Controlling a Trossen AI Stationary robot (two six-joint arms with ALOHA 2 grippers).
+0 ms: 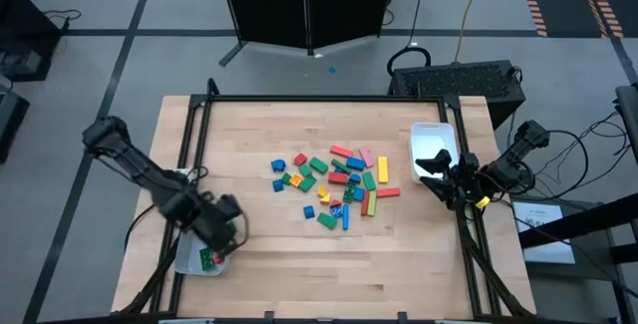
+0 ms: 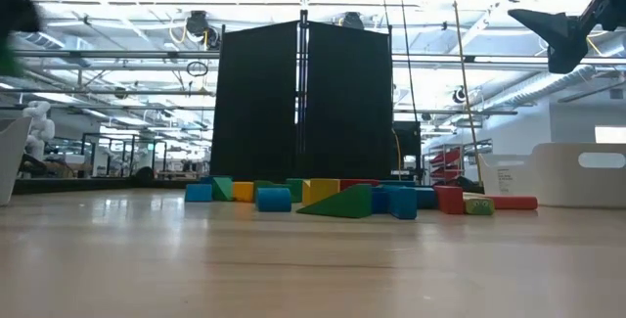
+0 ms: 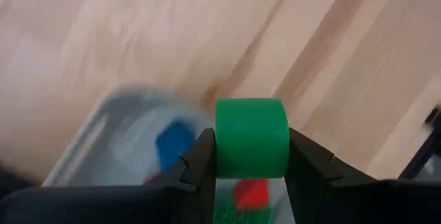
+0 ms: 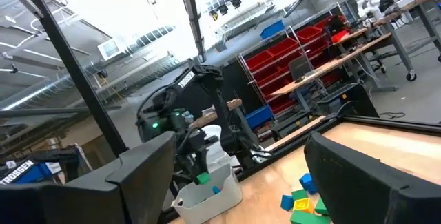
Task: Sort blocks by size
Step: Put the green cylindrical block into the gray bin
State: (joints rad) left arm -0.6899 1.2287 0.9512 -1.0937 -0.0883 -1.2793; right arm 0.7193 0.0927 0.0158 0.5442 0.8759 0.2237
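The left gripper [image 3: 251,172] is clamping a green round-topped block [image 3: 251,138] between its two dark fingers [image 3: 200,162], holding it directly above a pale translucent plastic tray [image 1: 189,262] that is sitting at the near left corner of the light wooden table [image 1: 269,234]. Inside that tray a blue block [image 3: 173,143] and a red block [image 3: 251,193] are lying on the floor of the bin; the wrist picture is blurred, so their exact shapes cannot be told — in the high view red and green spots are showing at the tray's near end under the gripper. The right gripper [image 1: 446,176] is hovering with its fingers spread wide and gripping nothing, raised over the near edge of a white rectangular plastic tray [image 1: 431,137] that is standing at the table's right side; the part of the tray's inside that is showing is bare white, the rest being covered by the gripper. Between the two trays, well apart from the left one but close to the right one, the loose pile of small coloured toy blocks [image 1: 339,184] is lying spread on the middle of the table — red, green, blue, yellow, orange and pink pieces, some short and some long bars, with a green wedge [image 2: 342,204] lying at the front of the heap in the low view.
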